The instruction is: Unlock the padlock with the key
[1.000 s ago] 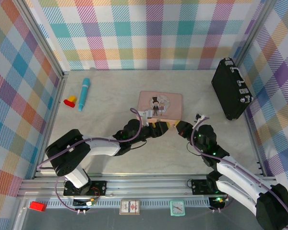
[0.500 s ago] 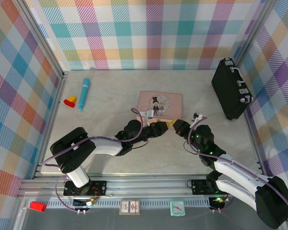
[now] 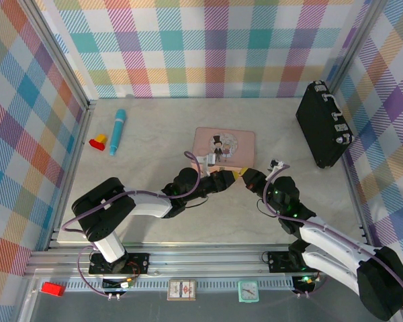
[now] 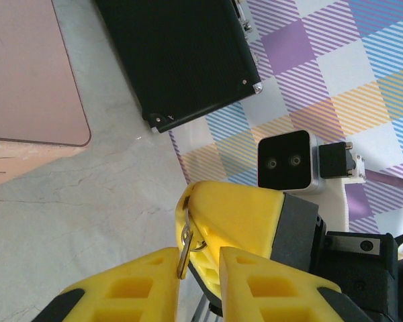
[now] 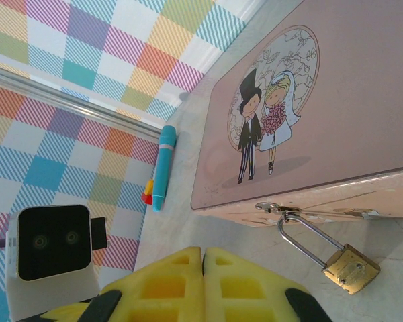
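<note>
Marble table (image 3: 154, 134): padlock (image 5: 350, 268) hangs from hasp of pink tin (image 5: 349, 87).

Light is bright, even and diffuse, seemingly from overhead, with no harsh glare. Shadows are soft and short: a faint one hugs the black case (image 3: 324, 124) at the top view's upper right, another lies beneath the padlock (image 5: 350, 270) at the right wrist view's lower right. The right gripper (image 5: 203, 258), close along that frame's bottom edge, looks slightly soft.
</note>
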